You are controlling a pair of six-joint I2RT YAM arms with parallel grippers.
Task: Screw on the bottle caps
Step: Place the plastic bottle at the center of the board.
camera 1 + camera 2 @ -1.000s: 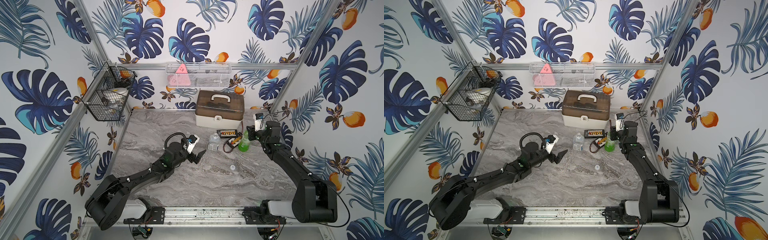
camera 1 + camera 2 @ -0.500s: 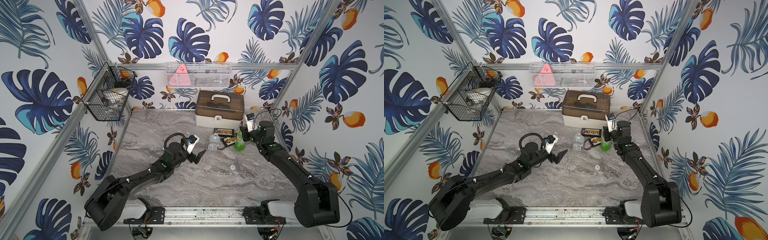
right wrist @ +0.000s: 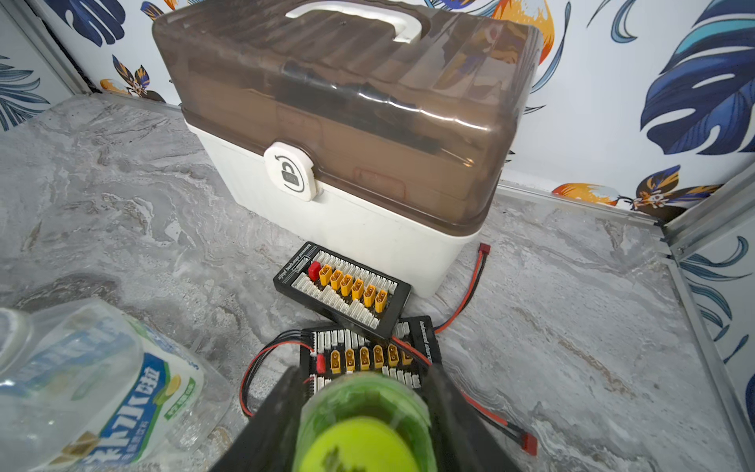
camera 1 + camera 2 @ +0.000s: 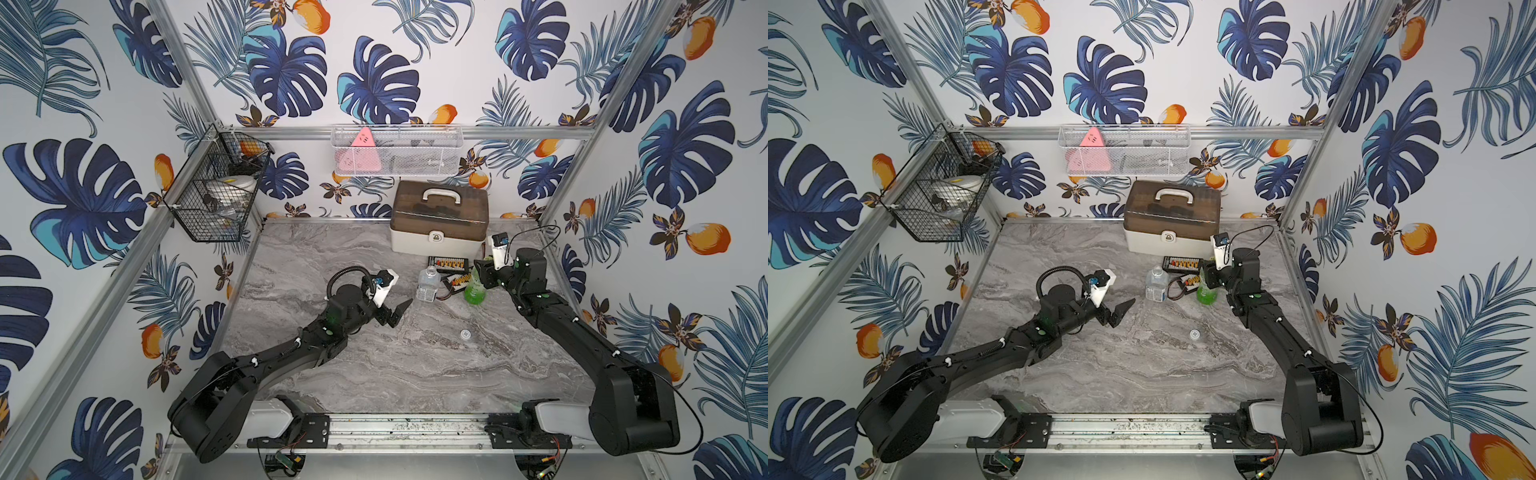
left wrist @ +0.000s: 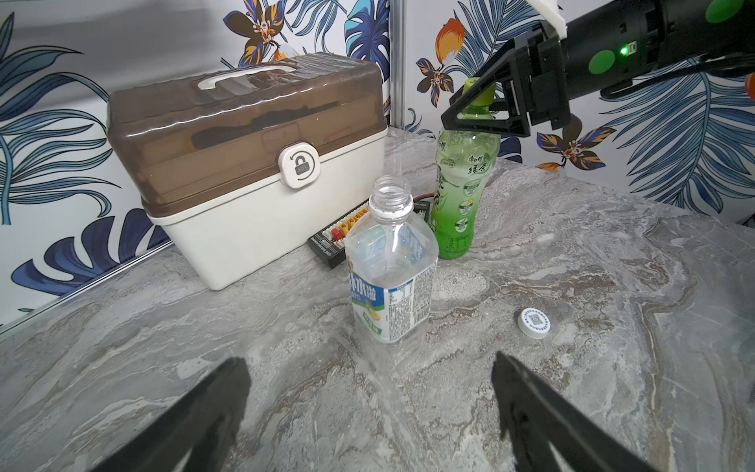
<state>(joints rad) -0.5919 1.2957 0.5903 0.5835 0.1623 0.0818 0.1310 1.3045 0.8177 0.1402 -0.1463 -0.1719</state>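
The green cap (image 5: pixel 484 96) sits on the green bottle (image 5: pixel 463 192). Your right jaws were tighter on it a second ago and now stand slack on either side, gripping nothing. That turn looks finished, though you can't tell whether the cap is fully tight. The right arm has swung inward, and the bottle has shifted slightly with it. Your left jaws are spread wide and empty, facing the clear bottle (image 5: pixel 390 278), whose neck is bare. Its white cap (image 5: pixel 534 323) lies on the bench (image 5: pixel 613 245) nearby, so that one remains yours to fit.
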